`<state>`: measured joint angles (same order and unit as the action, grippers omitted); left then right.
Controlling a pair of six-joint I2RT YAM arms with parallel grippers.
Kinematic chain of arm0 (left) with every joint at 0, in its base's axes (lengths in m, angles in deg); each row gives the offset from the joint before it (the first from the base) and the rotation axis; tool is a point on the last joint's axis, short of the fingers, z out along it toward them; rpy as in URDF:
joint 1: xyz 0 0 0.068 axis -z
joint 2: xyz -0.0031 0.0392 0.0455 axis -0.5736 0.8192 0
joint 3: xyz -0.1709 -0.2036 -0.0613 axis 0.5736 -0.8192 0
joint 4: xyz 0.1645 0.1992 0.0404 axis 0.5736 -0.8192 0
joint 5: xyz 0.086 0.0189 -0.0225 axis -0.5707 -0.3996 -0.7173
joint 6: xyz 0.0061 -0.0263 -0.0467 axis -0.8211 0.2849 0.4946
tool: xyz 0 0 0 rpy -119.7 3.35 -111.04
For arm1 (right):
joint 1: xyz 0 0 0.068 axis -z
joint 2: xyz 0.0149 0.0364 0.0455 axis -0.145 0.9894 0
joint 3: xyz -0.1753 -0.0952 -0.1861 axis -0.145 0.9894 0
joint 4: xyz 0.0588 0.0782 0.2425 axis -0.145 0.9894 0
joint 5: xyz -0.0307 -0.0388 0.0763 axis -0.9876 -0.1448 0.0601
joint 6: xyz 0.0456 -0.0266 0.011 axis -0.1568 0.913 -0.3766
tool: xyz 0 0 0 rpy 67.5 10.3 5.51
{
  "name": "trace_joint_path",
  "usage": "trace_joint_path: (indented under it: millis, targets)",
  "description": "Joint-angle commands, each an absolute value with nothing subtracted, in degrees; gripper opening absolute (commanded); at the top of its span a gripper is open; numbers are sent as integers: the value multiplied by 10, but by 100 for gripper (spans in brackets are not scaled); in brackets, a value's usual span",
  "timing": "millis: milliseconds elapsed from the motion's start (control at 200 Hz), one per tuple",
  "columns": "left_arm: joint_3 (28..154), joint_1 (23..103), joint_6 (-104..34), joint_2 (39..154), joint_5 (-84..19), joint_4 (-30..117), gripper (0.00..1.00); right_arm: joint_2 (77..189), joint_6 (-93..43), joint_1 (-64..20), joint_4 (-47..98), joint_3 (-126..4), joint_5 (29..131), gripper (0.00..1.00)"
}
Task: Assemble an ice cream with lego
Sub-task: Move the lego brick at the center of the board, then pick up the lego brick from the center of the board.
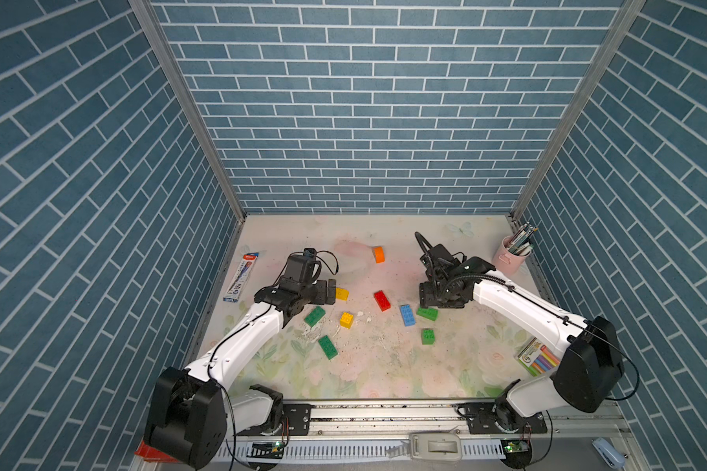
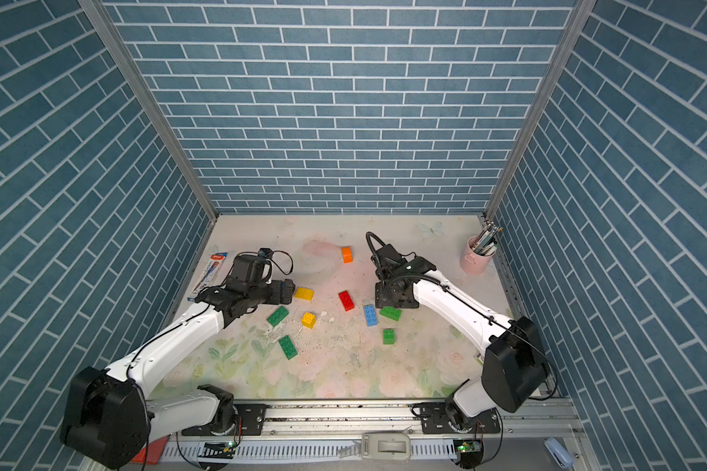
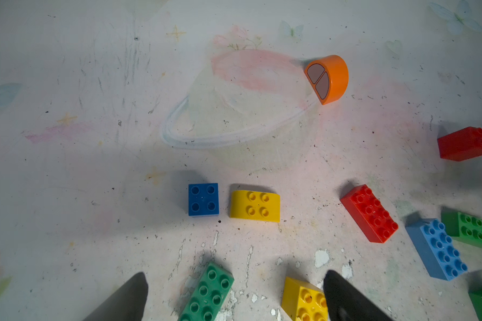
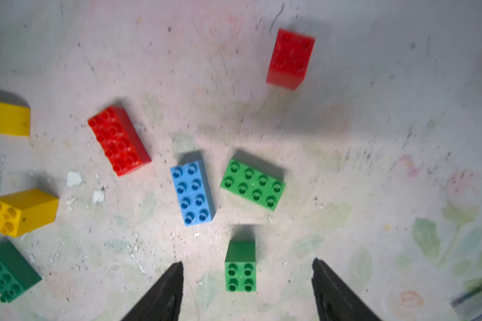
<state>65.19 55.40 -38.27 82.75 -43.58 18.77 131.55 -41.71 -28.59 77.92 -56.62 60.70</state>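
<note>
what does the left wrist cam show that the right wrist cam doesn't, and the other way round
Only left wrist: the orange brick, the dark blue square and the open left pincer.
Only right wrist: the green square in full, seen between the tips of the open right pincer; the left wrist shows at most a green corner.
Both: the long red brick, light blue brick, long green brick, red square and yellow square.

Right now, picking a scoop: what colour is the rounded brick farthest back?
Orange; rounded brick clearest in left wrist view.
</note>
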Motion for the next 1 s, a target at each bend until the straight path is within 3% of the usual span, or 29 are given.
trace_joint_path:
  millis: [0, 300, 500, 995]
  targets:
    - [654, 557, -376, 829, -427, 193, 100, 1370, -338, -247, 779, -611, 596, 74]
    - [652, 557, -378, 826, -429, 192, 100, 1536, -347, -178, 714, -716, 624, 73]
    - [651, 557, -380, 820, -432, 186, 100, 1594, -368, -161, 677, -737, 649, 67]
    - [651, 557, -381, 818, -439, 181, 100, 1614, -375, -156, 678, -719, 637, 51]
